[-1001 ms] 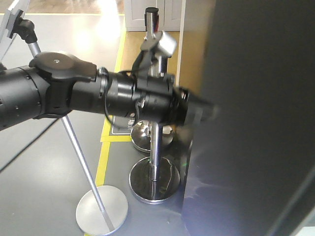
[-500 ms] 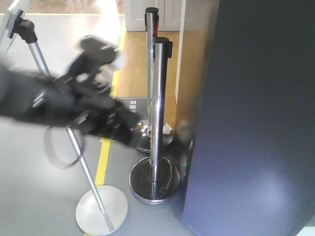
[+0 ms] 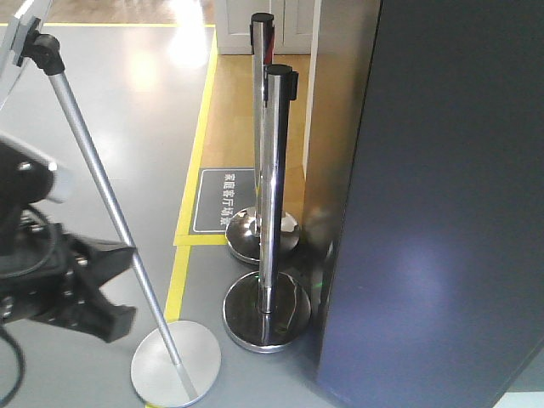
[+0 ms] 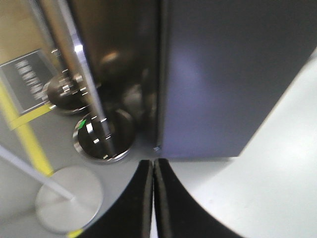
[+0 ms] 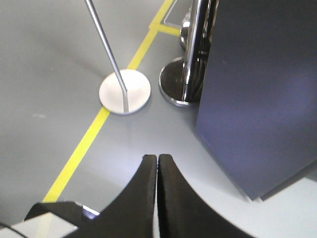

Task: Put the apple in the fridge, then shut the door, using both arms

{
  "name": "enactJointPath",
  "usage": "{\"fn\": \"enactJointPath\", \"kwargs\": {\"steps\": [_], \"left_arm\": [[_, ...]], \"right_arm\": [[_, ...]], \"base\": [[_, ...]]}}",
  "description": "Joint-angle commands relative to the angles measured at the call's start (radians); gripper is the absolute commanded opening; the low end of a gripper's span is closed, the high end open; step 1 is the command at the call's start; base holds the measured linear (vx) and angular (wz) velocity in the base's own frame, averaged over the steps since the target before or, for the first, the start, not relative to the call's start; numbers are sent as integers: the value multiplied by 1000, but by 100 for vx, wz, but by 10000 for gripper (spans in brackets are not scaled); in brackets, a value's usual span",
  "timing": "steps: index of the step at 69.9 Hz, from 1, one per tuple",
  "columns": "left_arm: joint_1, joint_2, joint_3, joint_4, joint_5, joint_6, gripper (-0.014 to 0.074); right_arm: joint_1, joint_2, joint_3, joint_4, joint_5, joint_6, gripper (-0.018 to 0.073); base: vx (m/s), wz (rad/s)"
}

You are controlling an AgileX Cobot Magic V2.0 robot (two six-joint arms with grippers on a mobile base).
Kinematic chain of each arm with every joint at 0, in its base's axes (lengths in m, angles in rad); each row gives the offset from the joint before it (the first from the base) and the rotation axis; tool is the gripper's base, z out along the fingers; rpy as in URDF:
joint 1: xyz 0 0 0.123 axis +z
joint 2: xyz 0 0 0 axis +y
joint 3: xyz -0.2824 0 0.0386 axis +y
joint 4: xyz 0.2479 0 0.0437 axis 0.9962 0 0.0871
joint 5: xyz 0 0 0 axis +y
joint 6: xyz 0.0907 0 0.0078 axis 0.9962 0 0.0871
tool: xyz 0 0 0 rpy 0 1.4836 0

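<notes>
Now you are looking at a door (image 3: 450,212) that appears shut: its flat dark grey outside is facing the front camera with no white interior or bins showing, so the closing step seems to be finishing or already done. The apple is not showing in any view, so presumably it is sitting inside the fridge, though you cannot confirm that. Your left claw (image 4: 152,198) is hanging with its tips pressed together and nothing between them, pointing at the floor (image 4: 277,163) just in front of the door's lower corner and apart from it. Your right claw (image 5: 157,193) is likewise pinched together and empty, hovering over the grey floor near the door and the silver pole base (image 5: 125,91). For the next move, you are probably only needing to check the door is seated, then bring both arms to rest.
</notes>
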Motion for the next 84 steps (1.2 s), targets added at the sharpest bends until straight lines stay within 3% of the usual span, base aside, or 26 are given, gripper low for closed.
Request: {"fn": "enactJointPath", "kwargs": {"steps": [1, 16, 35, 51, 64, 84], "left_arm": [[-4, -23, -23, 118, 27, -143, -6], [-4, -17, -23, 132, 209, -168, -6], [-4, -19, -23, 132, 224, -168, -6], [-4, -19, -23, 132, 224, -168, -6], [-4, -19, -23, 132, 224, -168, -6], [-4, -19, -23, 132, 224, -168, -6]], "right_arm": [[-4, 15, -21, 16, -87, 5, -9], [-4, 15, -21, 28, -95, 10, -9], [-4, 35, -22, 30, -271, 27, -8], [-4, 198, -27, -41, -361, 62, -6], [-4, 352, -49, -247, -497, 145, -6], [-7, 555, -225, -767, -518, 479, -3]], "base": [[0, 0], [0, 0], [0, 0], [0, 0], [0, 0], [0, 0]]}}
